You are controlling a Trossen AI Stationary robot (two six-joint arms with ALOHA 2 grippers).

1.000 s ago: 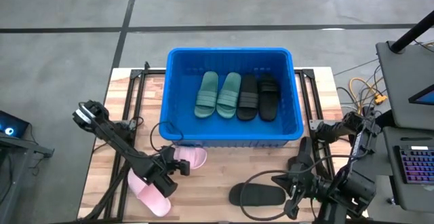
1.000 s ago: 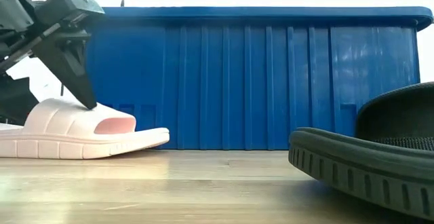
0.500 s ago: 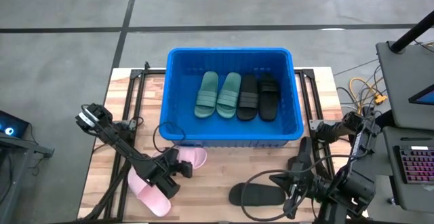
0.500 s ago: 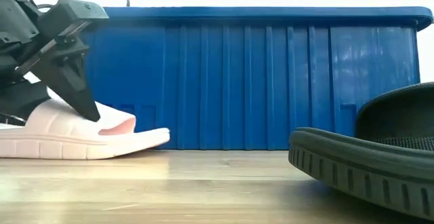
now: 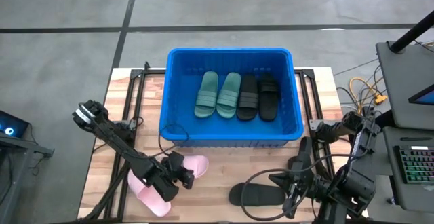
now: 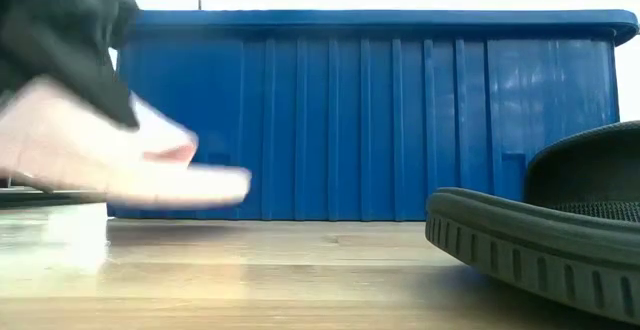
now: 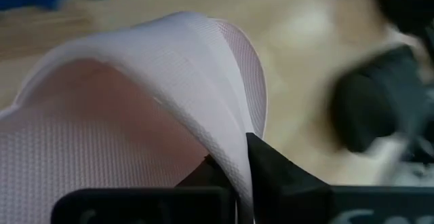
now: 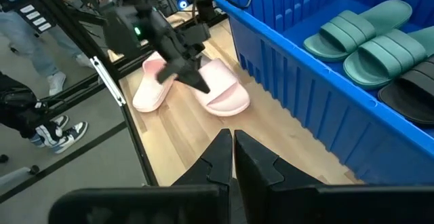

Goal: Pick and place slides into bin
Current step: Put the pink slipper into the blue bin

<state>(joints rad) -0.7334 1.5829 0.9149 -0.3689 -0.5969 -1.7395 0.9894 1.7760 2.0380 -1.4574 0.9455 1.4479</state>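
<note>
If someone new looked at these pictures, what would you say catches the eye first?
The big blue bin at the table's far side stands out, with two green slides and two black slides lined up inside. Just in front of it, the left gripper has its jaws shut on a pink slide.

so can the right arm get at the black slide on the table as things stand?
Probably yes. The right gripper sits shut beside the black slide, though a black cable loops across the slide; the left gripper is busy holding a pink slide.
</note>
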